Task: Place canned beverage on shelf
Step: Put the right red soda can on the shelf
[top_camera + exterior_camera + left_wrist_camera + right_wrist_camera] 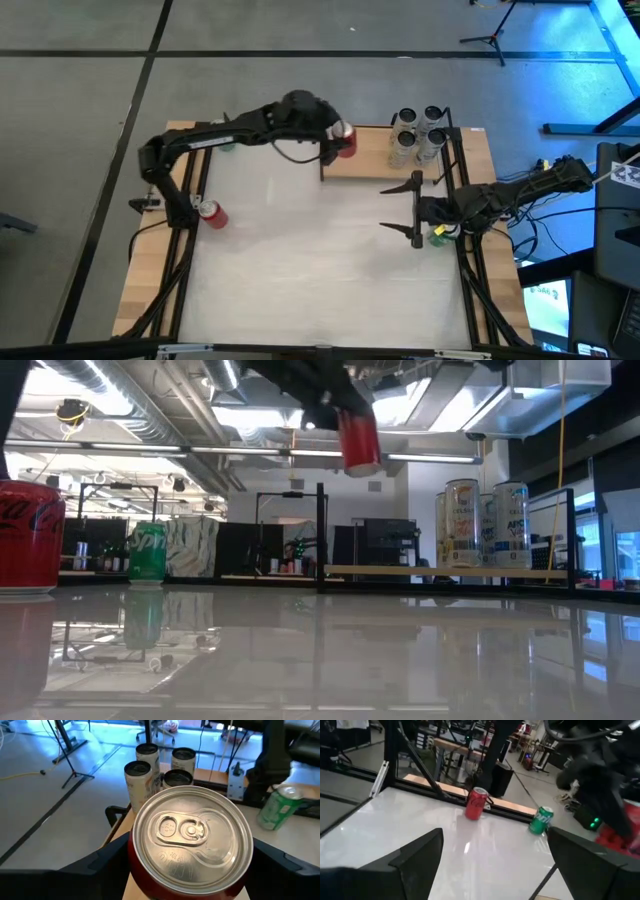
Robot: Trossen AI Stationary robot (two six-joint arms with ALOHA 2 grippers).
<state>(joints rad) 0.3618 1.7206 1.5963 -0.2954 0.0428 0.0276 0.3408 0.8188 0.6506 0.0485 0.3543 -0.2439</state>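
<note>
- From my remote seat, the right gripper point(415, 211) waits high over the white table point(300, 270) near its right edge, jaws spread wide with nothing between them; a green can point(438, 233) stands just beside that arm.
- A red can point(30, 537) stands upright on the table by the left edge, looming large at the left of the low view; the right wrist camera sees it across the tabletop, near a second green can point(541, 820).
- That second green can stands upright at the far left of the table, close to the left arm's base.
- The left gripper point(190, 870) hangs in the air over the near left end of the shelf point(375, 160), jaws pinching a red held can point(345, 141) by its sides; my wrist camera looks straight down on its silver lid and unopened tab.
- In the low view the held can hangs clear above the shelf board, tilted slightly, not touching it.
- The shelf, a pale wooden board between thin black uprights, sits at the table's far right.
- Four silver cans point(418, 133) stand upright in a tight cluster at the shelf's right end, well apart from the held can.
</note>
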